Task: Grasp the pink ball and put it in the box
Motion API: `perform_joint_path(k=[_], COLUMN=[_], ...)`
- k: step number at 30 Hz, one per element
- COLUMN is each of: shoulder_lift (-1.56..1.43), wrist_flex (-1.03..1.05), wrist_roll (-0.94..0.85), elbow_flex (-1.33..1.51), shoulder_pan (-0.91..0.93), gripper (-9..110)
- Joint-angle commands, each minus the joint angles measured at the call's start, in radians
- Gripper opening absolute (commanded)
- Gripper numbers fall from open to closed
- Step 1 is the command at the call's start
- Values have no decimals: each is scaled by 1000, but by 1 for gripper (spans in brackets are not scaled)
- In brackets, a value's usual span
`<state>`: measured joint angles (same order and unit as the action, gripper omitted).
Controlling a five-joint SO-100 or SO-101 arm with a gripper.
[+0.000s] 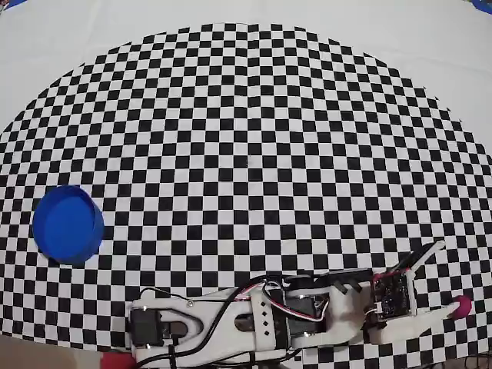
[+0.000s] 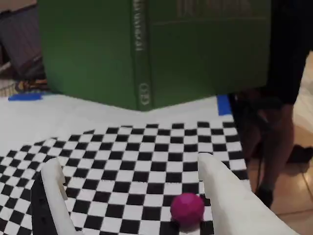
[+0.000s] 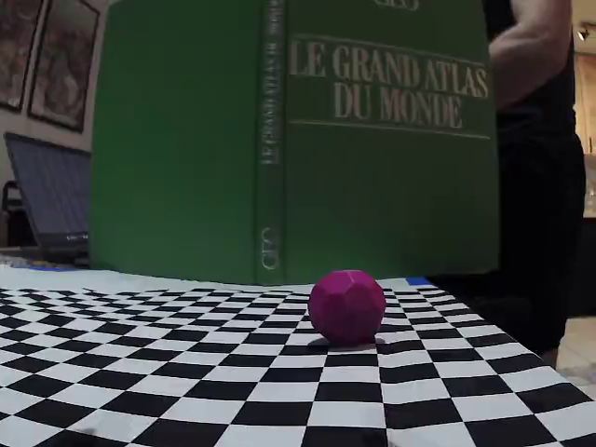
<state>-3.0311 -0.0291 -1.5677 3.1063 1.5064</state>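
My gripper [image 2: 132,178] is open above and short of the ungrasped pink ball [image 2: 187,209]; the box [image 1: 68,224] sits empty, far to the left.

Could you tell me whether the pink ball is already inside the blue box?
No, in the overhead view the box is empty and the ball lies far off, by the gripper.

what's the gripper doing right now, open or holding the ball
Gripper: open, holding nothing; the pink ball sits on the checkered mat beyond its fingertips, beside the right-hand finger in the wrist view.
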Motion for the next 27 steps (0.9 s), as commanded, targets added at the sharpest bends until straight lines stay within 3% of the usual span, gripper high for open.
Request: perform_joint_path(k=[1, 27], shoulder_lift=[8, 268], wrist_flex=[-21, -103], wrist_roll=[-9, -8], elbow_flex=[6, -100], shoulder_pan=[18, 25], gripper=[32, 32])
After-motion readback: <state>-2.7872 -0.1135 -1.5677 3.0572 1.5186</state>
